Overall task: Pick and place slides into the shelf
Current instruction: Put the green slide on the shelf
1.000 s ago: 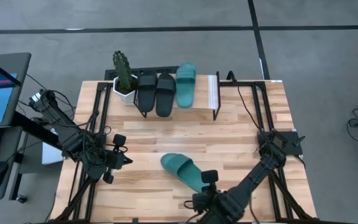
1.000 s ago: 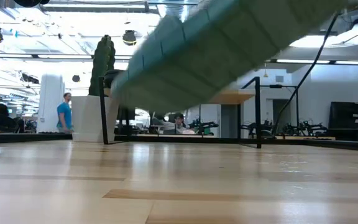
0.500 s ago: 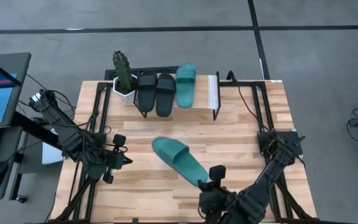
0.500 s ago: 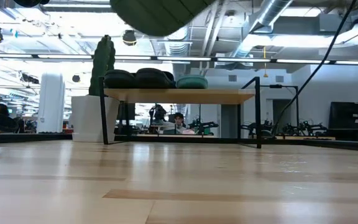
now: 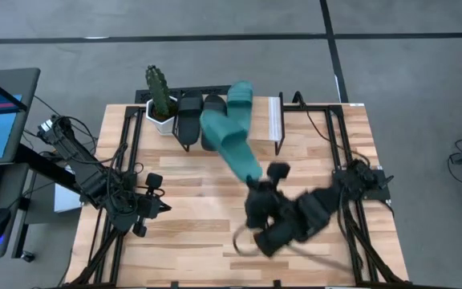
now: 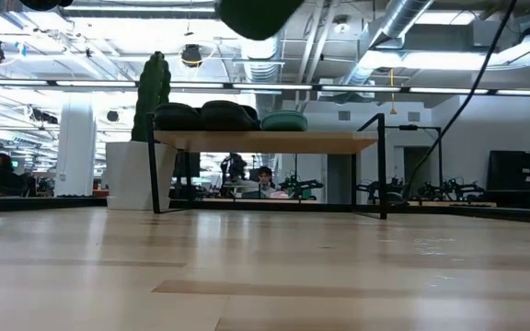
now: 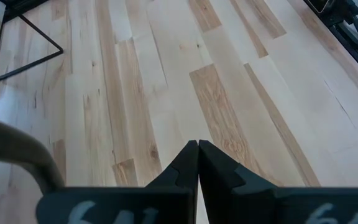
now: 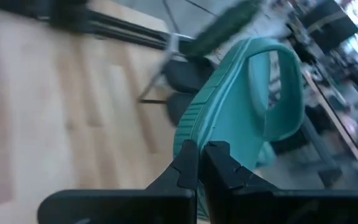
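The right gripper [image 5: 257,186] is over the middle of the table [image 5: 319,152], its fingers [image 8: 188,163] pinched tight on the heel edge of a teal slide [image 5: 229,138]. The slide is held in the air, reaching from the gripper toward the shelf [image 5: 275,120], with its toe end over the shelf's front edge and partly covering the shoes there. In the right wrist view the teal slide [image 8: 241,106] stretches away from the fingertips with its wide strap arching at the far end. In the low view only its dark underside [image 6: 258,14] shows at the top edge, well above the tabletop.

The left gripper [image 5: 164,207] waits near the table's left side, fingers [image 7: 188,163] pressed together on nothing, bare wood below them.

Farther back, the shelf stands at the table's far edge. On it lie two black slides [image 5: 189,114] side by side, with a second teal slide [image 5: 241,91] next to them, partly hidden in the high view by the one being held. In the low view these rest in a row on the shelf top [image 6: 265,141]. A potted cactus [image 5: 159,95] stands just beside the shelf's left end.
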You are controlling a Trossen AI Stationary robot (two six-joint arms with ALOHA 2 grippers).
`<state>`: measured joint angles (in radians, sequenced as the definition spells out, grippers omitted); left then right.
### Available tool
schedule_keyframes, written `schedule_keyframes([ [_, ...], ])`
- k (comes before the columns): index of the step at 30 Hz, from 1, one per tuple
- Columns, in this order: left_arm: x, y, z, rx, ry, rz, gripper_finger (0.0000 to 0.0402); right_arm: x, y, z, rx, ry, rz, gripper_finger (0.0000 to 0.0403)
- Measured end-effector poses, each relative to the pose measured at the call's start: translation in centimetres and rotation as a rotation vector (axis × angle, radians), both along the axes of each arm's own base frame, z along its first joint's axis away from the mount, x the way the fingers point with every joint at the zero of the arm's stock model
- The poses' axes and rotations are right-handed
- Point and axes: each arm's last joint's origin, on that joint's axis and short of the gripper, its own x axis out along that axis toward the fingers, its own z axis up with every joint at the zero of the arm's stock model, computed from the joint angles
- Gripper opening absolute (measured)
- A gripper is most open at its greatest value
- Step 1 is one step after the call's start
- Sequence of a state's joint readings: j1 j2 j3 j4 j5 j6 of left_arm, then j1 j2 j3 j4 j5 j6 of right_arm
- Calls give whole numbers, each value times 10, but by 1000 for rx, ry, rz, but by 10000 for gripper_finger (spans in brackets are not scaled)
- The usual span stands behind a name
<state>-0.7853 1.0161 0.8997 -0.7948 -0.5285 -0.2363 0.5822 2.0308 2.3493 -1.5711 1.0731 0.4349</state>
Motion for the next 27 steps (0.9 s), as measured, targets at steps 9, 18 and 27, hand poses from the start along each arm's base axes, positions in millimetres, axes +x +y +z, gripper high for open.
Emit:
schedule_keyframes([
  [9,0,0,0,0,0,0,2,20,-89,19,-6,-11,-217,0],
  [18,0,0,-4,9,11,2,2,33,-155,17,-16,50,-367,2],
  [27,0,0,-4,4,10,7,2,34,-172,16,-40,92,-388,2],
])
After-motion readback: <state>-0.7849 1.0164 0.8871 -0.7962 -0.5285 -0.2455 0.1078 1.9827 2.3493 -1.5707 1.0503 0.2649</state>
